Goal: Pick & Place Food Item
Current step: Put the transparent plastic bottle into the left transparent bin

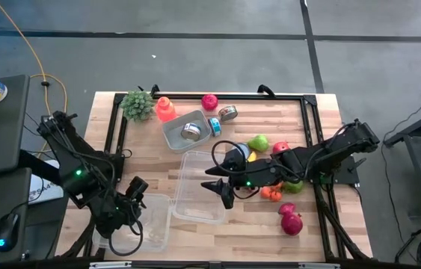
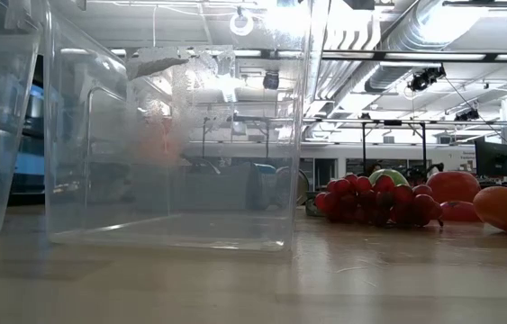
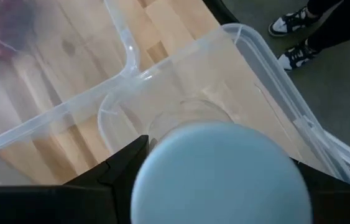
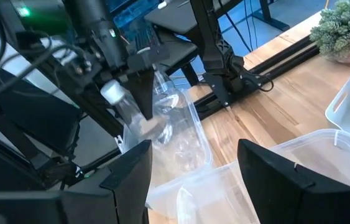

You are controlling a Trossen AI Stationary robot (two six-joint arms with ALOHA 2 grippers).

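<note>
- Round red apple, loose on planked wooden table, right front.
- Left gripper clamped on clear plastic bottle above transparent tub.
- Right gripper empty, fingers parted over second clear bin.

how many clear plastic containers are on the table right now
2. One clear container sits mid-table, just off the right gripper. The other clear container is at the near left edge, beneath the left gripper. None looks hidden, though the arms cover some tabletop.
</note>
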